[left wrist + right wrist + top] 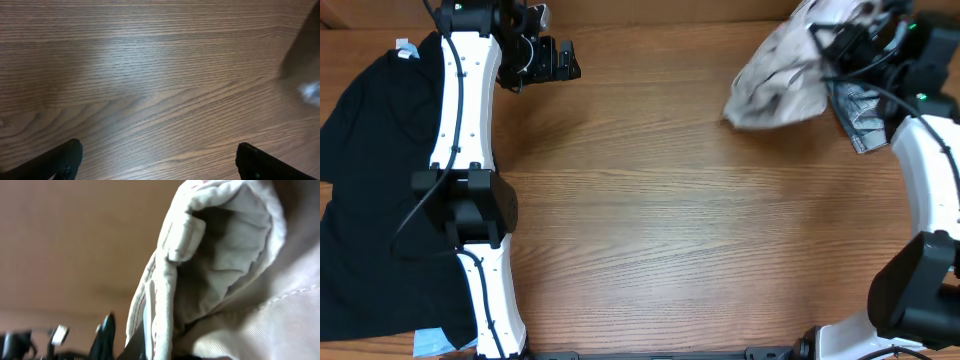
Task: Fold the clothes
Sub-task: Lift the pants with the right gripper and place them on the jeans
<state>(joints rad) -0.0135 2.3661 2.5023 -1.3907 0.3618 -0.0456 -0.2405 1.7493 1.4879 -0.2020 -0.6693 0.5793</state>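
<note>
The cream-beige shorts point(778, 85) hang bunched in the air at the back right, held by my right gripper point(832, 45). In the right wrist view the shorts point(225, 270) fill the right half of the frame, waistband and a belt loop showing, with the cloth pinched in my right gripper point(155, 347). A big black top point(370, 190) lies spread at the table's left edge, partly under my left arm. A light grey-blue garment point(860, 118), likely the denim shorts, lies under the right arm. My left gripper point(548, 60) is open and empty above bare wood at the back left point(157, 162).
The wooden table point(670, 220) spans the view. Small light-blue pieces show at the black top's far corner point(406, 48) and near corner point(432, 343). The right arm's base stands at the front right point(910, 290).
</note>
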